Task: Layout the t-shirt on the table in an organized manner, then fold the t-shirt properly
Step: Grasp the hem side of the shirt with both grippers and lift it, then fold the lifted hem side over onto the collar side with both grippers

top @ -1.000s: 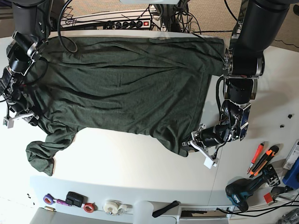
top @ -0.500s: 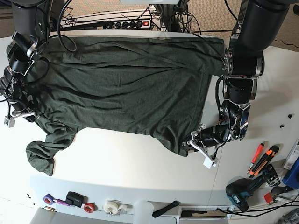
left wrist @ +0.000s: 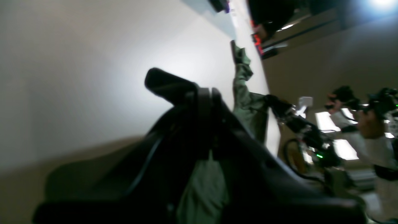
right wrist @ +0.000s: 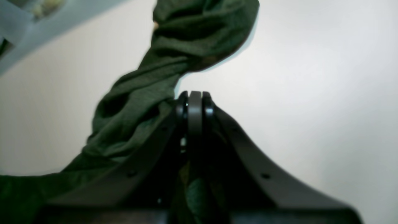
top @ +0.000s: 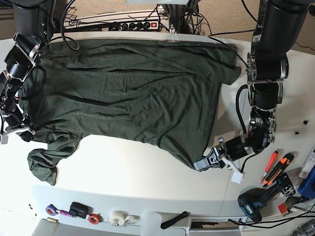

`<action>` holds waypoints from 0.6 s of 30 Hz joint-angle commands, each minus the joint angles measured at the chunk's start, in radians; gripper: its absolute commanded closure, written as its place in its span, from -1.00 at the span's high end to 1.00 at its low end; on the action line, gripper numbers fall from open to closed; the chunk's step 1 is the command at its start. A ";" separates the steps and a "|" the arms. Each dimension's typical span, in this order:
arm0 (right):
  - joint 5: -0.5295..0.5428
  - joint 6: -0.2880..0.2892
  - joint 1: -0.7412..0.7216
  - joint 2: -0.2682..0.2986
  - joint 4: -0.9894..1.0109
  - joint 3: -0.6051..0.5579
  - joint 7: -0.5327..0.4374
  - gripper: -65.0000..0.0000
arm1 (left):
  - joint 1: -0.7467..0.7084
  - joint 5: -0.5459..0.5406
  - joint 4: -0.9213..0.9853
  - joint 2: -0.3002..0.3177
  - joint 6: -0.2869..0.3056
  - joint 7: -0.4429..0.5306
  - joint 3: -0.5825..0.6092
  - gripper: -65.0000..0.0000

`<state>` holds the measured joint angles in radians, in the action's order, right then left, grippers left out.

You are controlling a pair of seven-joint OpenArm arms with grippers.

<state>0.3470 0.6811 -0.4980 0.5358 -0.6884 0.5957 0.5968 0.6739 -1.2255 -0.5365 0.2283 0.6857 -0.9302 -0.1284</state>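
Shift since earlier: pulling the large dark green soft fabric t-shirt [top: 128, 98] rightward over the smooth white table [top: 133, 167].
Left gripper [top: 205, 163]: clamping the hem corner.
Right gripper [top: 22, 132]: pinching the shoulder edge.

Overhead base, two close wrist views

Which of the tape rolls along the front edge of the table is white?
The white tape roll, the right-hand one of the three in the base view. The red tape roll sits beside it, and the purple tape roll lies farthest left.
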 commanded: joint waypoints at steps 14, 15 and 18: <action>0.255 0.017 0.209 0.021 -0.159 0.061 0.094 -1.00 | 0.010 -0.258 -0.076 0.052 0.012 -0.439 -0.058 -1.00; 0.281 0.017 0.231 0.021 -0.190 0.084 0.111 -1.00 | -0.002 -0.258 -0.100 0.052 0.012 -0.442 -0.058 -1.00; 0.346 0.017 0.284 0.021 -0.272 0.166 0.171 -1.00 | -0.051 -0.258 -0.192 0.052 0.012 -0.439 -0.058 -1.00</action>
<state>0.6754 0.6815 -0.1989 0.5278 -0.9440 0.7593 0.7883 0.5915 -1.4536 -0.7128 0.2714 0.6930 -1.3746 -0.1844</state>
